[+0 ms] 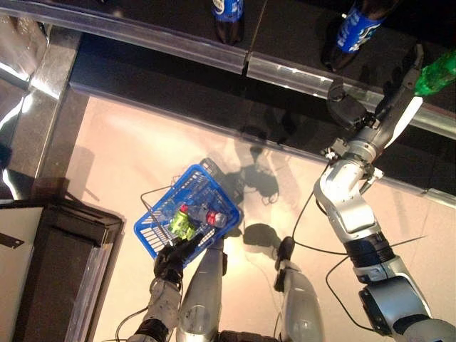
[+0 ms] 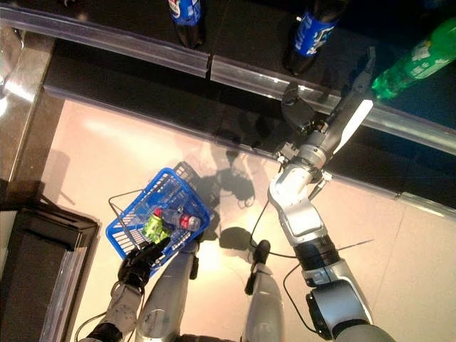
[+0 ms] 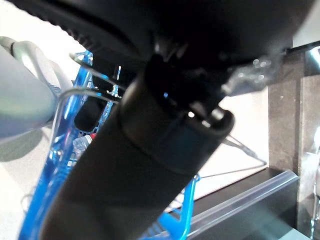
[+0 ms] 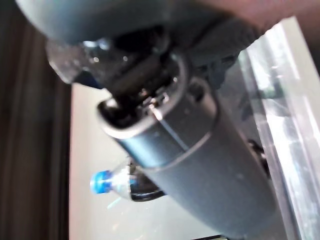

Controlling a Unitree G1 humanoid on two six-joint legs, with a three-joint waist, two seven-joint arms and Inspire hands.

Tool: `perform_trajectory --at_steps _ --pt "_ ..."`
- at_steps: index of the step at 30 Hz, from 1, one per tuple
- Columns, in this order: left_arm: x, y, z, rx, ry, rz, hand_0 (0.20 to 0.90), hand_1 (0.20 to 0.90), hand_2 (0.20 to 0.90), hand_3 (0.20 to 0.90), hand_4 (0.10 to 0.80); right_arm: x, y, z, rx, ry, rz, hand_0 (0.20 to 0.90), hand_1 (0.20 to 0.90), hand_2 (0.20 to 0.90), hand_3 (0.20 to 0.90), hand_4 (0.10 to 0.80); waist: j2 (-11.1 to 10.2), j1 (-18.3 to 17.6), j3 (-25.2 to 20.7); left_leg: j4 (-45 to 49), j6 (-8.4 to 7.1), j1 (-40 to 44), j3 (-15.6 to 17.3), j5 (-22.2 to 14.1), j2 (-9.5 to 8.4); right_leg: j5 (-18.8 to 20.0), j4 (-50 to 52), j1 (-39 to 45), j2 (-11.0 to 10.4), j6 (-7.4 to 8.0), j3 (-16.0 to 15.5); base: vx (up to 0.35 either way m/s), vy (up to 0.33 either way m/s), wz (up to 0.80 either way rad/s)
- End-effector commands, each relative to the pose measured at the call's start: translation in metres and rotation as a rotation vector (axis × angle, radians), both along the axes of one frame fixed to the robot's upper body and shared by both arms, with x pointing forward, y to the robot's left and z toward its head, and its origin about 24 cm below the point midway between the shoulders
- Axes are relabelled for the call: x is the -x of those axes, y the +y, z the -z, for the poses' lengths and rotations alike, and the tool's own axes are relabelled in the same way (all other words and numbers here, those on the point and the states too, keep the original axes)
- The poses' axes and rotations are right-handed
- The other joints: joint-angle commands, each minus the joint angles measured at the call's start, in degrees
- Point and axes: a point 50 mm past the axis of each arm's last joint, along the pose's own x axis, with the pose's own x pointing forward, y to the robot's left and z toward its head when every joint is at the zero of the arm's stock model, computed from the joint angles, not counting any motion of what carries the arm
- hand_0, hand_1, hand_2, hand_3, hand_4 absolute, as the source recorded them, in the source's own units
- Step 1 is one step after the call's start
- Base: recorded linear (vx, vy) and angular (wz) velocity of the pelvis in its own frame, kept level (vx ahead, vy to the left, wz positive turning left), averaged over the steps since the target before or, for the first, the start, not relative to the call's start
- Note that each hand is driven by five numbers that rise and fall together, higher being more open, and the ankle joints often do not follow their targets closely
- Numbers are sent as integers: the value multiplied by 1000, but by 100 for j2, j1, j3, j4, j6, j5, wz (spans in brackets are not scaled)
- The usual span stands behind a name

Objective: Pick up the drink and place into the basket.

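My left hand is shut on the thin wire handles of the blue basket, which hangs low at the left in front of me. The blue basket holds a green drink and a clear bottle with a red cap. My right hand is raised to the dark shelf, fingers straight and open. It is just left of a green bottle standing upright at the shelf's right end; I cannot tell whether they touch. The right wrist view shows a bottle with a blue cap past the thumb.
Two dark bottles with blue labels stand on the upper shelf behind a clear front rail. A lower shelf edge runs below it. A black cabinet stands at the lower left, and a shiny metal post at the left.
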Motion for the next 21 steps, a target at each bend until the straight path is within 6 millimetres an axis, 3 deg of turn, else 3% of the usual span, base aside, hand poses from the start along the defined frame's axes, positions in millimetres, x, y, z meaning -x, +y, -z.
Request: perform_trajectory --at_steps 1,16,17,18,21 --pt "4 24 -18 -66 -163 -99 300 300 300 200 100 16 -7 -67 15 -282 -18 900 900 900 900 800 208 10 -104 697 113 -229 -239 -340 -160 384 91 -215 -67 -285 4 0 0 0" --pt "4 24 -19 -64 -165 -98 300 300 300 200 100 16 -7 -69 15 -283 -23 900 900 900 900 800 211 9 -104 708 118 -255 -236 -342 -164 387 103 -248 -68 -286 16 11 10 -1" --pt "-6 18 -26 -52 -193 -62 300 300 300 200 100 13 1 -101 7 -329 -90 900 900 900 900 800 215 27 -104 931 226 -715 -144 -409 -204 442 350 -833 -63 -262 171 216 158 -6" --pt "0 29 -24 -71 -168 -75 300 300 300 200 100 9 -11 -123 -27 -328 -104 900 900 900 900 800 203 130 -104 1066 267 -901 -188 -455 -249 443 507 -1046 -89 -229 159 236 155 -26" --pt "3 32 -23 -74 -159 -73 300 300 300 200 100 9 -13 -129 -15 -328 -101 900 900 900 900 800 193 169 -104 1090 277 -901 -198 -497 -259 405 547 -1048 -93 -220 138 42 2 -10"
